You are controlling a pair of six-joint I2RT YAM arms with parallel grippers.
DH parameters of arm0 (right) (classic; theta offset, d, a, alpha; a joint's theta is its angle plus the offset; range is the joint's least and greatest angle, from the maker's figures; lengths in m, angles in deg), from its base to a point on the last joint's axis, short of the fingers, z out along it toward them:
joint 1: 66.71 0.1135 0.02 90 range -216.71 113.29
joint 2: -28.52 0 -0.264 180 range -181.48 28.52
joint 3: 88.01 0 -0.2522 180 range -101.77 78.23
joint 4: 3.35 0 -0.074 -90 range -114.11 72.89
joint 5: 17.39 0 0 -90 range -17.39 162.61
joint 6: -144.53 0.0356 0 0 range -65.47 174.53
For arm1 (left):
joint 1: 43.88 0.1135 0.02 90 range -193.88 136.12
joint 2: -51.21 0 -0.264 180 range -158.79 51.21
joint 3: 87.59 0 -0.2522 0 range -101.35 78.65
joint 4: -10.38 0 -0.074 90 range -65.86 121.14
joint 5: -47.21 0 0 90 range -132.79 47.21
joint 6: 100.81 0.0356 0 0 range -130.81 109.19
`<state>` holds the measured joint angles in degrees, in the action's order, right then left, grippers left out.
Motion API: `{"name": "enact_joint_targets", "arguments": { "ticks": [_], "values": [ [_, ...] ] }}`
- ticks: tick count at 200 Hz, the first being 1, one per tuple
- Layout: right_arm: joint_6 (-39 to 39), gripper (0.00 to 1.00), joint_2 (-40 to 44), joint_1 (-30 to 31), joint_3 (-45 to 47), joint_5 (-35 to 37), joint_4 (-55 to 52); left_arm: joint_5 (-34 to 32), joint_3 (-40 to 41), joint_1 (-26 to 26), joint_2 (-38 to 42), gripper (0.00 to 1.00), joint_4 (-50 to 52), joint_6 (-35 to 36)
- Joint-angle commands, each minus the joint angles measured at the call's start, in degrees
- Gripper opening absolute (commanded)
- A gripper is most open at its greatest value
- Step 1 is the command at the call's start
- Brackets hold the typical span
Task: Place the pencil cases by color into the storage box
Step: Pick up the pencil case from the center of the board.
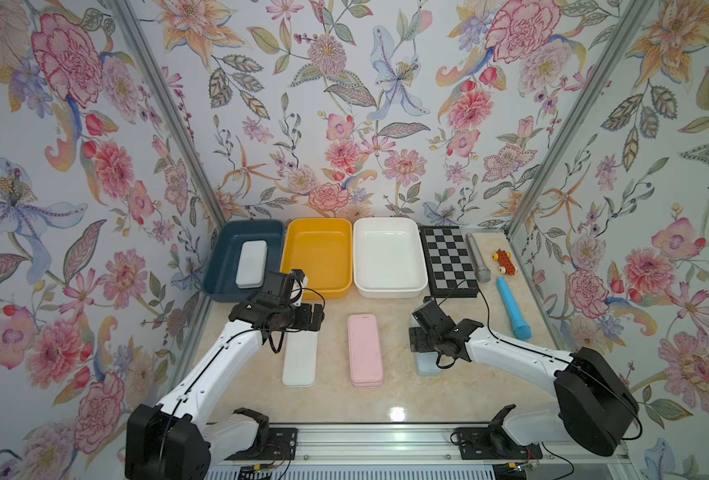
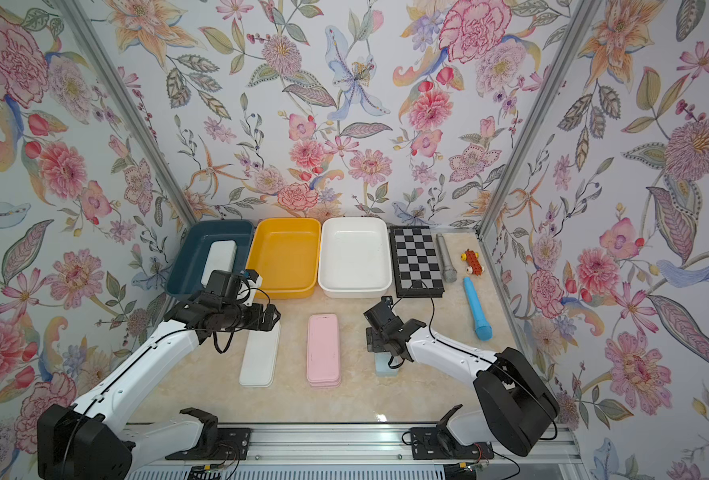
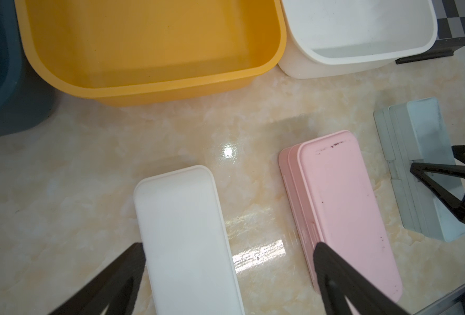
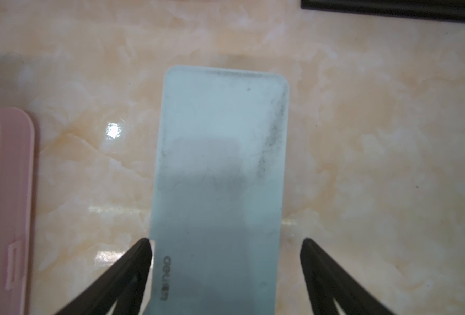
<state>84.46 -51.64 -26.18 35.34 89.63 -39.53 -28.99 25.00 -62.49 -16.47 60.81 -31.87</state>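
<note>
One white pencil case lies in the dark blue storage box. A second white case lies on the table, and my open left gripper hovers over its far end, one finger beside it and the other between it and the pink stack. That pink stack lies mid-table. My right gripper stands open astride the light blue case: one fingertip is at its edge, the other apart from it. In both top views the right arm hides most of the blue case.
The yellow box and the white box stand beside the dark blue one at the back. A chessboard, a grey microphone, a red toy car and a bright blue stick lie at the right. Papered walls close in on three sides.
</note>
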Motion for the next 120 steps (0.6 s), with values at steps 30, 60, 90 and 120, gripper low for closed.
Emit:
{"name": "enact_joint_targets", "arguments": {
  "ticks": [30,60,90,120],
  "values": [
    [0.22,0.67,-0.46,0.49,-1.1,0.78,0.15,0.26,-0.58,-0.17,-0.32,0.98,-0.92,0.09],
    [-0.25,0.59,-0.96,0.51,-1.39,0.35,-0.13,0.69,-0.49,0.32,-0.39,0.98,-0.92,0.18],
    [-0.36,0.46,-1.54,0.51,-1.18,-0.48,0.46,0.88,-0.49,0.75,-0.43,0.98,-0.92,0.23],
    [-0.09,0.46,-0.98,0.47,-1.04,-0.4,0.51,1.14,-0.4,0.96,-0.43,0.99,-0.94,0.31]
  ]
}}
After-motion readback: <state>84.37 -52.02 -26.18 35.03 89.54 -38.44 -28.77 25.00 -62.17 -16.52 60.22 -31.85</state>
